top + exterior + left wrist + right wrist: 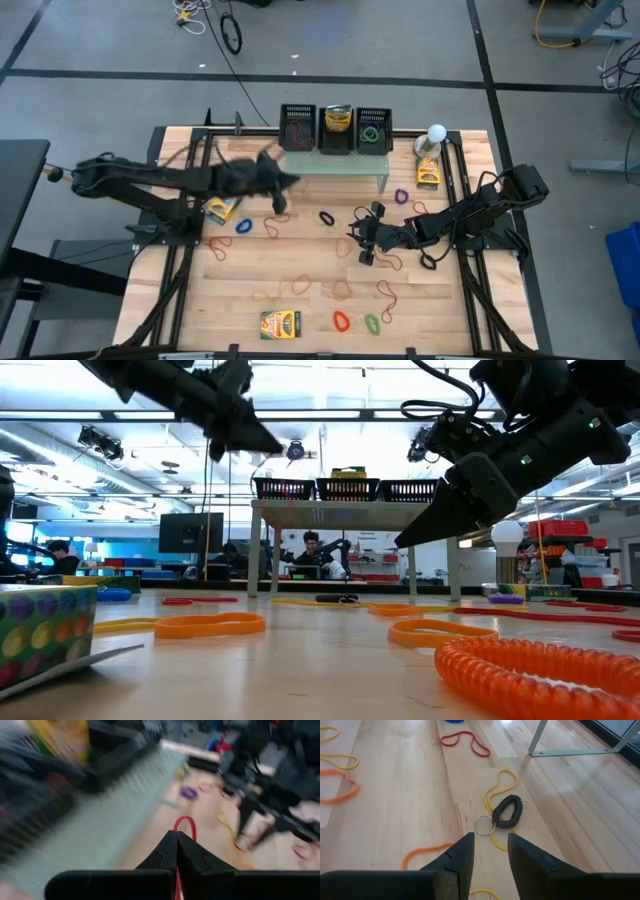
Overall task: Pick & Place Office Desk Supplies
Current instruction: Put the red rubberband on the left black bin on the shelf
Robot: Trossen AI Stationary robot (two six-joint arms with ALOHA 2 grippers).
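A thin red rubber-band loop (pixel 185 826) is pinched between the fully closed fingers of the left gripper (pixel 176 840), its arc standing out past the fingertips; in the high view that gripper (pixel 278 192) is seen left of centre, just before the pale green stand (pixel 345 164) — judged a carry toward the black bins (pixel 298 128) on top. The band looks limp and light, held by a narrow bite, so slipping is a risk. Lower centre of the right wrist view, a black coiled loop (pixel 508 811) with a metal ring (pixel 484 825) lies flat on a yellow band (pixel 498 788). The right gripper (pixel 490 851) is held low above it, fingers part open and empty, seemingly lined up for the next pick. Other bands and a printed box (pixel 281 324) are scattered over the wooden table (pixel 300 260).
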